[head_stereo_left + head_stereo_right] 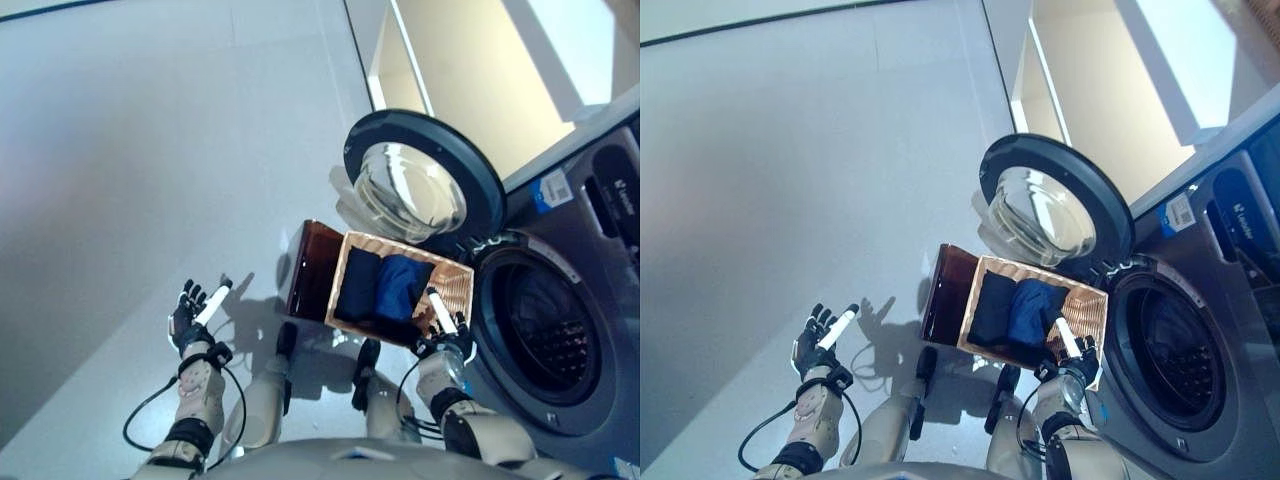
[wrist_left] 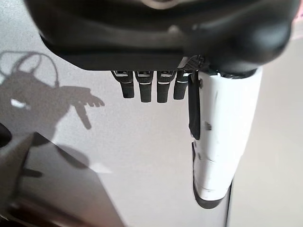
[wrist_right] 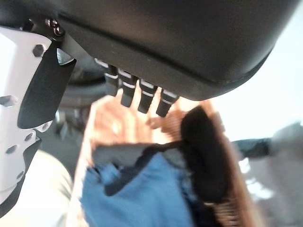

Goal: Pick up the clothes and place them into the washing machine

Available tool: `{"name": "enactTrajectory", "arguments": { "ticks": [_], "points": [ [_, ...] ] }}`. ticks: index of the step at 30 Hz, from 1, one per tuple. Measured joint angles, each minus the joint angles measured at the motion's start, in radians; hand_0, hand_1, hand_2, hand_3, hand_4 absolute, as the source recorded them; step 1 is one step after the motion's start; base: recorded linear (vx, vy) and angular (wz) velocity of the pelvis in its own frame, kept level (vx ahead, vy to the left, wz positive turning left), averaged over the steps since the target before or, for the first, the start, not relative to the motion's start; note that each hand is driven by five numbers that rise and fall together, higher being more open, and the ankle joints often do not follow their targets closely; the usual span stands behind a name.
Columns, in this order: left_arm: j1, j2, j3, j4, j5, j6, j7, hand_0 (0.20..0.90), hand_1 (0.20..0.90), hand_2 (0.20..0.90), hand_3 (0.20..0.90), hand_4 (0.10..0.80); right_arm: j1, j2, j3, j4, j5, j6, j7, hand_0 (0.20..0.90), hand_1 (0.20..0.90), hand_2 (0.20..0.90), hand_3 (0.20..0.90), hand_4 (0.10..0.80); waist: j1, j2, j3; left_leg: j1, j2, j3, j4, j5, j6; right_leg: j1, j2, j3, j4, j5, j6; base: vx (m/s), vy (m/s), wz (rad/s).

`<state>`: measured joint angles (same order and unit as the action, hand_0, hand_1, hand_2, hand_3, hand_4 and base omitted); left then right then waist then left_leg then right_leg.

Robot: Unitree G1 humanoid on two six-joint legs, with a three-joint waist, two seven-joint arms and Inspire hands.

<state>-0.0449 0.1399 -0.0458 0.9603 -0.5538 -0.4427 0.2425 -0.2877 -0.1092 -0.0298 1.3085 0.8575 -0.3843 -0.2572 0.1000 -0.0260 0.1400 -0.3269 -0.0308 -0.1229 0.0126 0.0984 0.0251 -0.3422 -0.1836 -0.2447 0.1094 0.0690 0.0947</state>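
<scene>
A woven basket (image 1: 455,285) stands on a dark brown stool before the washing machine (image 1: 560,330). Inside it lie a dark navy garment (image 1: 358,285) and a blue garment (image 1: 402,285). The machine's round door (image 1: 420,180) is swung open, and the drum (image 1: 545,335) shows dark inside. My right hand (image 1: 445,335) hovers at the basket's near edge with straight fingers, holding nothing; in its wrist view the blue garment (image 3: 142,194) and a dark garment (image 3: 203,156) lie just past the fingertips (image 3: 142,97). My left hand (image 1: 190,315) hangs open over bare floor, well left of the basket.
The dark brown stool shows past the basket's left side. Grey floor (image 1: 150,150) stretches to the left and far side. A pale wall and cabinet (image 1: 470,70) rise behind the machine.
</scene>
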Motion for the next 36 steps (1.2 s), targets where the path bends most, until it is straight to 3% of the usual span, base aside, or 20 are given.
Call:
{"name": "enactTrajectory", "arguments": {
  "ticks": [4, 7, 9, 10, 13, 15, 17, 18, 20, 22, 23, 26, 27, 28, 29, 31, 32, 34, 35, 36],
  "points": [
    [-0.009, 0.02, 0.022, 0.159, 0.106, 0.043, -0.002, 0.9, 0.9, 0.9, 0.9, 0.8, 0.004, -0.015, 0.096, 0.085, -0.279, 0.099, -0.002, 0.9, 0.9, 0.9, 0.9, 0.8, 0.001, -0.003, -0.023, 0.085, -0.001, 0.015, -0.033, -0.008, 0.007, 0.094, 0.004, 0.001, -0.074, 0.02, 0.012, 0.115, 0.072, -0.12],
    [0.014, 0.037, 0.032, 0.171, 0.134, 0.064, -0.004, 0.9, 0.9, 0.9, 0.9, 0.8, 0.031, -0.019, 0.109, 0.09, -0.379, 0.127, 0.0, 0.9, 0.9, 0.9, 0.9, 0.8, 0.003, -0.008, -0.054, 0.096, -0.013, 0.02, -0.028, -0.022, 0.012, 0.109, -0.004, 0.003, -0.077, 0.015, 0.015, 0.135, 0.125, -0.02],
    [0.025, 0.04, 0.035, 0.178, 0.144, 0.069, -0.003, 0.9, 0.9, 0.9, 0.9, 0.8, 0.049, -0.036, 0.108, 0.093, -0.422, 0.139, -0.001, 0.9, 0.9, 0.9, 0.9, 0.8, 0.001, -0.003, -0.056, 0.116, -0.021, 0.027, -0.019, -0.032, 0.025, 0.112, -0.018, 0.008, -0.028, 0.001, 0.021, 0.083, 0.156, 0.03],
    [0.021, 0.038, 0.035, 0.181, 0.15, 0.08, -0.004, 0.9, 0.9, 0.9, 0.9, 0.8, 0.062, -0.051, 0.11, 0.104, -0.449, 0.146, 0.002, 0.9, 0.9, 0.9, 0.9, 0.8, -0.005, 0.007, -0.049, 0.13, -0.034, 0.026, -0.006, -0.05, 0.042, 0.102, -0.035, 0.017, 0.045, -0.017, 0.037, 0.05, 0.112, 0.15],
    [0.021, 0.047, 0.027, 0.171, 0.173, 0.087, -0.003, 0.9, 0.9, 0.9, 0.9, 0.8, 0.074, -0.086, 0.15, 0.103, -0.495, 0.161, 0.0, 0.9, 0.9, 0.9, 0.9, 0.8, -0.02, 0.037, -0.044, 0.18, -0.032, 0.008, 0.014, -0.068, 0.064, 0.054, -0.047, 0.073, 0.234, -0.03, 0.029, 0.105, -0.009, 0.03],
    [0.019, 0.078, 0.027, 0.147, 0.187, 0.088, -0.003, 0.9, 0.9, 0.9, 0.9, 0.8, 0.072, -0.083, 0.182, 0.113, -0.533, 0.167, 0.003, 0.9, 0.9, 0.9, 0.9, 0.8, -0.037, 0.033, -0.044, 0.187, -0.027, -0.016, 0.001, -0.065, 0.067, 0.036, 0.021, 0.164, 0.209, -0.101, 0.009, 0.217, -0.106, 0.11],
    [0.026, 0.095, 0.027, 0.092, 0.193, 0.086, -0.003, 0.9, 0.9, 0.9, 0.9, 0.8, 0.074, -0.083, 0.185, 0.121, -0.555, 0.169, 0.001, 0.9, 0.9, 0.9, 0.9, 0.8, -0.043, 0.014, -0.042, 0.182, -0.029, -0.019, -0.009, -0.064, 0.065, 0.021, 0.067, 0.16, 0.134, -0.106, -0.001, 0.2, -0.133, 0.16],
    [0.028, 0.093, 0.025, 0.072, 0.194, 0.086, -0.003, 0.9, 0.9, 0.9, 0.9, 0.8, 0.078, -0.084, 0.184, 0.122, -0.561, 0.172, -0.001, 0.9, 0.9, 0.9, 0.9, 0.8, -0.043, 0.008, -0.043, 0.179, -0.033, -0.02, -0.015, -0.059, 0.057, 0.024, 0.074, 0.154, 0.106, -0.103, -0.004, 0.198, -0.151, 0.35],
    [0.02, 0.072, 0.015, 0.051, 0.203, 0.087, -0.005, 0.9, 0.9, 0.9, 0.9, 0.8, 0.097, -0.091, 0.182, 0.14, -0.575, 0.192, -0.002, 0.9, 0.9, 0.9, 0.9, 0.8, -0.069, 0.023, -0.034, 0.185, -0.029, -0.063, -0.012, -0.05, 0.039, 0.083, 0.099, 0.156, 0.04, -0.029, -0.041, 0.121, -0.141, 0.7],
    [0.029, 0.069, -0.018, 0.023, 0.206, 0.086, -0.005, 0.9, 0.9, 0.9, 0.9, 0.8, 0.112, -0.089, 0.174, 0.142, -0.575, 0.196, -0.001, 0.9, 0.9, 0.9, 0.9, 0.8, -0.055, 0.024, -0.031, 0.183, -0.016, -0.057, 0.019, -0.047, 0.006, 0.094, 0.127, 0.153, 0.051, -0.053, -0.068, 0.003, -0.098, 0.46],
    [0.009, 0.065, -0.024, 0.013, 0.206, 0.087, -0.012, 0.9, 0.9, 0.9, 0.9, 0.8, 0.111, -0.086, 0.173, 0.146, -0.574, 0.195, -0.002, 0.9, 0.9, 0.9, 0.9, 0.8, -0.061, 0.006, -0.015, 0.113, -0.037, -0.05, 0.158, -0.065, -0.038, 0.095, 0.106, 0.145, 0.064, -0.068, -0.084, -0.068, -0.031, 0.52],
    [-0.009, 0.06, -0.056, 0.013, 0.205, 0.086, -0.026, 0.9, 0.9, 0.9, 0.9, 0.8, 0.085, -0.099, 0.16, 0.167, -0.574, 0.191, -0.008, 0.9, 0.9, 0.9, 0.9, 0.8, -0.032, -0.019, 0.025, 0.047, -0.052, -0.043, 0.329, -0.049, -0.083, 0.111, 0.097, 0.16, 0.084, -0.087, -0.11, 0.044, 0.001, 0.1],
    [-0.01, 0.05, -0.054, 0.022, 0.205, 0.086, -0.026, 0.9, 0.9, 0.9, 0.9, 0.8, 0.065, -0.109, 0.159, 0.164, -0.574, 0.186, -0.012, 0.9, 0.9, 0.9, 0.9, 0.8, -0.034, -0.021, 0.03, 0.003, -0.039, -0.034, 0.369, -0.046, -0.093, 0.111, 0.092, 0.15, 0.072, -0.082, -0.12, 0.233, 0.125, -0.16],
    [-0.013, 0.049, -0.054, 0.031, 0.204, 0.087, -0.027, 0.9, 0.9, 0.9, 0.9, 0.8, 0.056, -0.109, 0.158, 0.163, -0.574, 0.187, -0.018, 0.9, 0.9, 0.9, 0.9, 0.8, -0.035, -0.02, 0.03, -0.006, 0.021, 0.021, 0.285, -0.057, -0.083, 0.115, 0.096, 0.129, 0.036, -0.08, -0.123, 0.183, 0.096, -0.14],
    [-0.013, 0.049, -0.054, 0.029, 0.203, 0.087, -0.027, 0.9, 0.9, 0.9, 0.9, 0.8, 0.05, -0.108, 0.152, 0.157, -0.573, 0.188, -0.027, 0.9, 0.9, 0.9, 0.9, 0.8, -0.031, -0.018, 0.038, 0.006, 0.061, 0.058, 0.213, -0.056, -0.087, 0.121, 0.1, 0.124, 0.013, -0.074, -0.126, 0.147, 0.143, -0.12],
    [0.001, 0.035, -0.065, 0.026, 0.203, 0.088, -0.027, 0.9, 0.9, 0.9, 0.9, 0.8, 0.06, -0.122, 0.147, 0.146, -0.571, 0.187, -0.032, 0.9, 0.9, 0.9, 0.9, 0.8, -0.044, 0.01, 0.028, 0.032, 0.12, 0.072, 0.123, -0.051, -0.095, 0.127, 0.123, 0.118, -0.014, -0.056, -0.119, -0.015, 0.135, 0.07],
    [0.002, 0.026, -0.078, 0.02, 0.201, 0.089, -0.026, 0.9, 0.9, 0.9, 0.9, 0.8, 0.066, -0.138, 0.145, 0.15, -0.571, 0.191, -0.033, 0.9, 0.9, 0.9, 0.9, 0.8, -0.054, 0.033, 0.035, 0.057, 0.127, 0.061, 0.099, -0.052, -0.095, 0.126, 0.132, 0.115, -0.006, -0.037, -0.116, -0.055, 0.15, 0.12],
    [0.0, 0.021, -0.104, 0.01, 0.201, 0.088, -0.026, 0.9, 0.9, 0.9, 0.9, 0.8, 0.049, -0.171, 0.141, 0.155, -0.572, 0.191, -0.041, 0.9, 0.9, 0.9, 0.9, 0.8, -0.058, 0.07, 0.045, 0.092, 0.095, 0.066, 0.072, -0.053, -0.086, 0.102, 0.139, 0.125, -0.007, -0.028, -0.1, -0.03, 0.156, -0.24],
    [-0.001, 0.021, -0.103, 0.009, 0.201, 0.09, -0.026, 0.9, 0.9, 0.9, 0.9, 0.8, 0.042, -0.177, 0.14, 0.157, -0.572, 0.191, -0.052, 0.9, 0.9, 0.9, 0.9, 0.8, -0.055, 0.083, 0.046, 0.113, 0.084, 0.065, 0.036, -0.038, -0.029, 0.088, 0.141, 0.139, -0.001, -0.02, -0.089, -0.102, 0.154, -0.52],
    [0.001, 0.033, -0.101, -0.015, 0.191, 0.09, -0.023, 0.9, 0.9, 0.9, 0.9, 0.8, 0.035, -0.175, 0.141, 0.158, -0.573, 0.194, -0.053, 0.9, 0.9, 0.9, 0.9, 0.8, -0.05, 0.075, 0.049, 0.125, 0.072, 0.113, 0.006, -0.022, -0.023, 0.055, 0.125, 0.158, 0.021, -0.01, -0.077, -0.125, 0.121, -0.63]
  ]
}}
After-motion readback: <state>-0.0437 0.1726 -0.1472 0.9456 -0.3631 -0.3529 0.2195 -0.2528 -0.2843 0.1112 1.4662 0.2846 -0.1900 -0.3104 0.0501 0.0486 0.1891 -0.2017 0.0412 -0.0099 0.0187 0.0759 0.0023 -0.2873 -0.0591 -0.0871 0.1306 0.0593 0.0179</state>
